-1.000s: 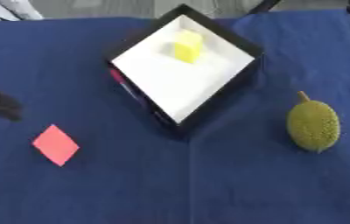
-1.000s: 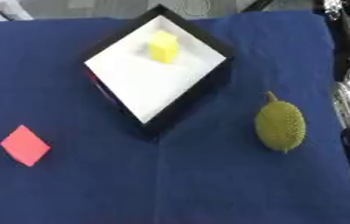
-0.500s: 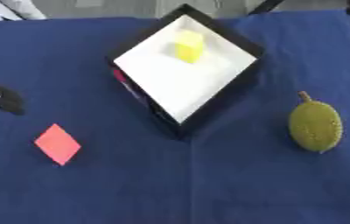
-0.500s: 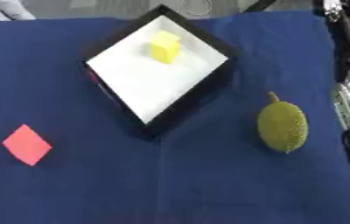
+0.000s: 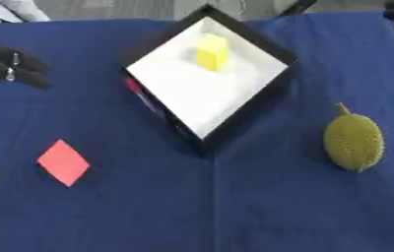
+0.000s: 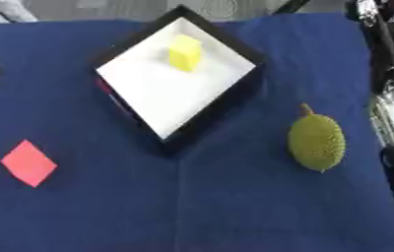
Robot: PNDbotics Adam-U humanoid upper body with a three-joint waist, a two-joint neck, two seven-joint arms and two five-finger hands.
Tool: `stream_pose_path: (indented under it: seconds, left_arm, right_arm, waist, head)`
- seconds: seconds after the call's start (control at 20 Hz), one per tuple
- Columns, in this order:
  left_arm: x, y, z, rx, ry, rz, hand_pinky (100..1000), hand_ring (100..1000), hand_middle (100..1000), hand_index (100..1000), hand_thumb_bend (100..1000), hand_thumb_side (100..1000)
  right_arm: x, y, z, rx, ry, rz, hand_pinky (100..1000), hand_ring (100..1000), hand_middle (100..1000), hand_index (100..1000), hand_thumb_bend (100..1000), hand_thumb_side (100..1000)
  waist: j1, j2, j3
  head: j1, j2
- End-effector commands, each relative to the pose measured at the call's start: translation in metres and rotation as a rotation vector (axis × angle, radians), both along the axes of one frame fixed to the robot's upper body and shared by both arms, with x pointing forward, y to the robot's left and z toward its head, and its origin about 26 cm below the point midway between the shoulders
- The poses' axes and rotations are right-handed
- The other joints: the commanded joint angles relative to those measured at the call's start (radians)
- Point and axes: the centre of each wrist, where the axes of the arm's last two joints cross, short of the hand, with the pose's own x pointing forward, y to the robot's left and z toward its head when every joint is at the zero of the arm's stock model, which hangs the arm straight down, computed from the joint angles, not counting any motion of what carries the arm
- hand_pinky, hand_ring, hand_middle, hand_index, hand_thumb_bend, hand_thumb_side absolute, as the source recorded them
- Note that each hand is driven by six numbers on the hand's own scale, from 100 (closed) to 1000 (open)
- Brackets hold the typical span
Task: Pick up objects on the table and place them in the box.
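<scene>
1. We're mid-task: one object boxed, two still out on the desk (image 5: 235,211).
2. Box (image 5: 274,93) sits diamond-wise at upper centre, black walls, white floor. Inside: one yellow block (image 5: 213,51) near the far corner, nothing else visible in it.
3. Still to go: red flat diamond piece (image 5: 63,162) on the blue cloth, well left of and below the box; green spiky durian-like fruit (image 5: 352,141) well to the box's right.
4. Our left hand (image 5: 7,66) shows at the left edge, above the red piece and apart from it. Fingers are fully open and hold nothing.
5. Right hand: at the right edge of the right eye view, pointing away, its fingers open, though we can't tell if they hold anything.
6. Our read: reach phase for the red piece. Next move calls for the left hand to drop down over it. It's flat, so expect an edge pinch.
</scene>
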Motion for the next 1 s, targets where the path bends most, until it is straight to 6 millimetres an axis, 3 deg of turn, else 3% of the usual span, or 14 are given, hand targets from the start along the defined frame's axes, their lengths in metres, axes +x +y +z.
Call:
stream_pose_path:
  seconds: [0.05,0.5,1.0]
  left_arm:
    - [0.009,0.002,0.003,0.051,0.019,0.021,857,887,909,911,815,174]
    - [0.044,0.01,-0.016,0.153,0.069,0.058,865,896,919,913,849,157]
    - [0.056,0.014,-0.031,0.218,0.127,0.008,864,896,918,906,896,135]
  right_arm:
    - [-0.001,0.0,0.008,-0.02,-0.023,0.004,994,842,734,857,100,764]
    - [-0.001,0.001,0.006,-0.017,-0.016,0.006,993,842,734,856,100,769]
    - [0.0,0.003,0.005,-0.015,-0.012,0.009,992,842,733,855,100,771]
  waist:
    - [-0.006,-0.003,-0.003]
    - [-0.006,0.001,-0.008]
    - [-0.003,0.005,-0.011]
  head:
    - [0.004,-0.012]
    - [0.01,-0.012]
    - [0.014,-0.014]
